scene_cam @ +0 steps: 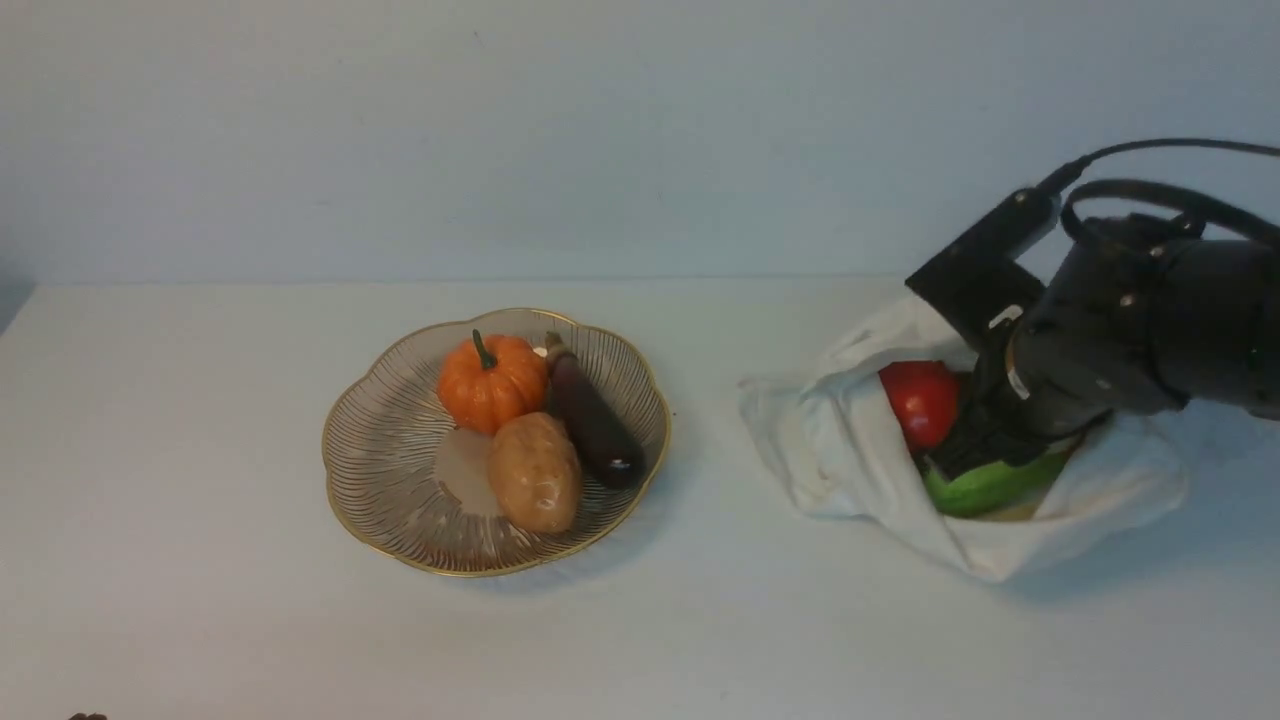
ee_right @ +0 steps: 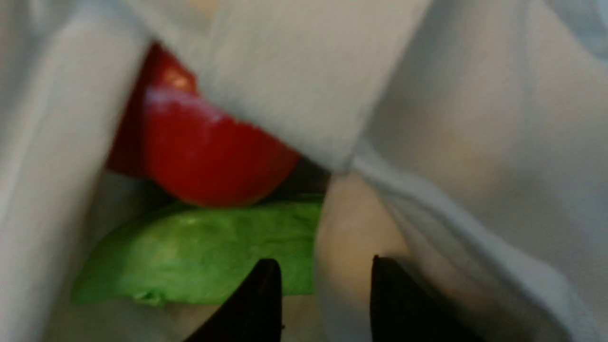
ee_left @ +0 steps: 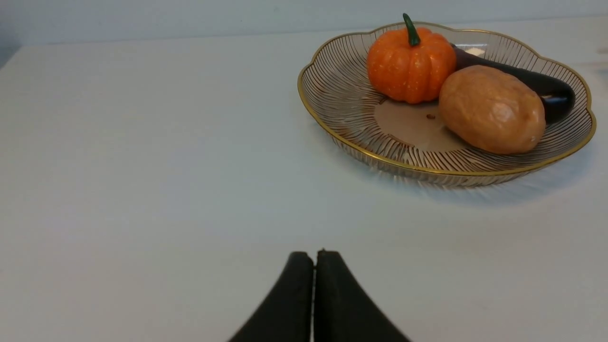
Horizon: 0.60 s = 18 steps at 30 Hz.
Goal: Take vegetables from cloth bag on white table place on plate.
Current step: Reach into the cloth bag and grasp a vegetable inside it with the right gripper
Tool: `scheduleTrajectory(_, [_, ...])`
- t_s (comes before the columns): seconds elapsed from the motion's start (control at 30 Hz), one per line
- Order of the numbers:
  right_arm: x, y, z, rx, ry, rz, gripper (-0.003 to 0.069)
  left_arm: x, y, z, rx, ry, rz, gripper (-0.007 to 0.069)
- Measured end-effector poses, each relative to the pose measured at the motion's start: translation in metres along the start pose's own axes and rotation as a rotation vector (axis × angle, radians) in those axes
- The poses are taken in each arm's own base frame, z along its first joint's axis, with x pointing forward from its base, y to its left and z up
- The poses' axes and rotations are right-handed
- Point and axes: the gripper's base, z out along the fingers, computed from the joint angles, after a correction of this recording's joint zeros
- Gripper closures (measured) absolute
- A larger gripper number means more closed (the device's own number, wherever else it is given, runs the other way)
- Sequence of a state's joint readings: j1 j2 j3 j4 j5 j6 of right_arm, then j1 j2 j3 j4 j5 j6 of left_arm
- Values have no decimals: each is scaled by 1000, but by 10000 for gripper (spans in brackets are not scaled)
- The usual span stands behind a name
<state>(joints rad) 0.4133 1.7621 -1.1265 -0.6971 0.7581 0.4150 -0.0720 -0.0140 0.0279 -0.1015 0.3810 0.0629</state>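
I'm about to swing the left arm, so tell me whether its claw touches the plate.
Apart. The left wrist view shows a broad stretch of white table between the shut left claw and the rim of the plate.

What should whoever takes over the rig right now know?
Left gripper: shut, over the white table, short of the plate.
Right gripper: open, inside the cloth bag next to the green vegetable; no clear grip.
In the bag: red vegetable and the green one; anything else is hidden.
On the plate: pumpkin, potato, aubergine.
Left to do: move the red and green ones to the plate.
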Motion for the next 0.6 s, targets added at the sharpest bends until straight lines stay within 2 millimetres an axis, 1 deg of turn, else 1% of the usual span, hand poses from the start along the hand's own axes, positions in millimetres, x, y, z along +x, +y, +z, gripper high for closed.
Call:
scheduleTrajectory(0.1, [3,-12,8,25,14,95,297,0,0,0,0,0,0,633])
scheduleTrajectory(0.13, [3,-13,8,27,16,107,284,0,0,0,0,0,0,633])
scheduleTrajectory(0.17, [5,-19,11,37,21,154,231,0,0,0,0,0,0,633])
scheduleTrajectory(0.33, [7,-27,13,60,22,222,120,0,0,0,0,0,0,633])
scheduleTrajectory(0.43, [8,-30,13,91,24,214,90,0,0,0,0,0,0,633])
scheduleTrajectory(0.6, [8,-34,13,135,24,178,78,0,0,0,0,0,0,633])
